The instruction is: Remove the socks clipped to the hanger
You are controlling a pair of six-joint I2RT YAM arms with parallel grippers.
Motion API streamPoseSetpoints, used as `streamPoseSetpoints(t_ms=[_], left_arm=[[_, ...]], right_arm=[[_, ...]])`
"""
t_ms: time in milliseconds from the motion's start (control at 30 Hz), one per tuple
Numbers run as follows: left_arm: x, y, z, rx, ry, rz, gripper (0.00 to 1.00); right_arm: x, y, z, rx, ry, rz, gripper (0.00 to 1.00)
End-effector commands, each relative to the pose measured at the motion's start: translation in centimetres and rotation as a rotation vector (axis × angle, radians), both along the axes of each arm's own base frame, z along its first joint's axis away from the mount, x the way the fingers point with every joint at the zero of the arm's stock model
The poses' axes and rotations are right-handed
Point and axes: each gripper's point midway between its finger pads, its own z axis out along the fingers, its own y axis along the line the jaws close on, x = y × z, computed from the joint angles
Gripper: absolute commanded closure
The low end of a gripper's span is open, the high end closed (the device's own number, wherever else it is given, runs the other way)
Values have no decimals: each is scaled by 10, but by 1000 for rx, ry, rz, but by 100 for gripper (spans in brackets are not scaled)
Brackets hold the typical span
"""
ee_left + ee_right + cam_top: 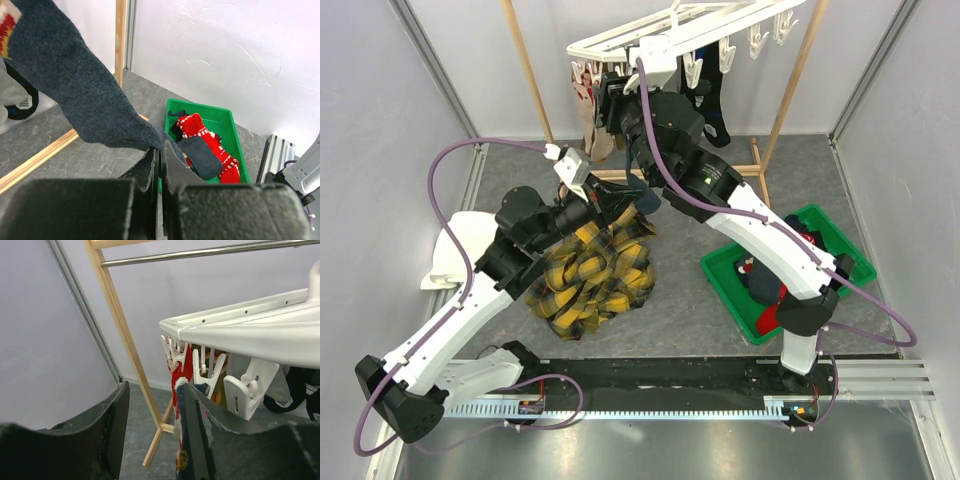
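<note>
The left claw (160, 154) is pinched shut on the dark sock (85, 95), which stretches up toward the hanger (260, 335) at 12 o'clock. The right claw (150, 415) is wide and holds nothing, just beside a clip (246, 392). If the clip does not let go, a hard pull could tip the hanger, or the sock could slip out.

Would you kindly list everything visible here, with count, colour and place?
hanger: one, white, up at the back
wooden frame: one, pale, behind hanger
hanging socks: several, red-white, tan, black, clipped to hanger
dark sock: one, navy-grey, pinched by left gripper
tray: one, green, right, holding red and dark socks
plaid cloth: one, yellow-black, centre
towel: one, white, left
left gripper: one, black, shut on dark sock
right gripper: one, black, open beside hanger
</note>
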Motion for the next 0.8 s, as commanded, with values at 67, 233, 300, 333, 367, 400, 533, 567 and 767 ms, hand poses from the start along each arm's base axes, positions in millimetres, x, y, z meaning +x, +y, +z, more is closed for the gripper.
streamPoseSetpoints(t_ms=[67,233,300,333,367,400,533,567,767], left_arm=[[-9,5,18,-34,-56,-6,98],[-7,5,16,-21,-57,2,98],[-5,5,14,-11,-63,9,98],[-5,6,12,-3,-70,12,98],[-4,6,10,2,-71,14,98],[-3,6,8,5,-79,19,98],[8,4,0,21,-86,48,98],[12,2,-5,28,-76,49,98],[21,-4,-9,28,-63,53,98]], right_arm=[[15,-32,18,82,26,-90,39],[21,-43,11,105,70,-100,34],[26,-48,5,108,93,-110,34],[28,-50,4,111,100,-112,34],[32,-54,3,118,107,-112,34],[34,-55,0,126,118,-108,34],[36,-60,3,141,119,-109,34],[34,-60,4,144,119,-105,34],[39,-67,1,149,128,-110,34]])
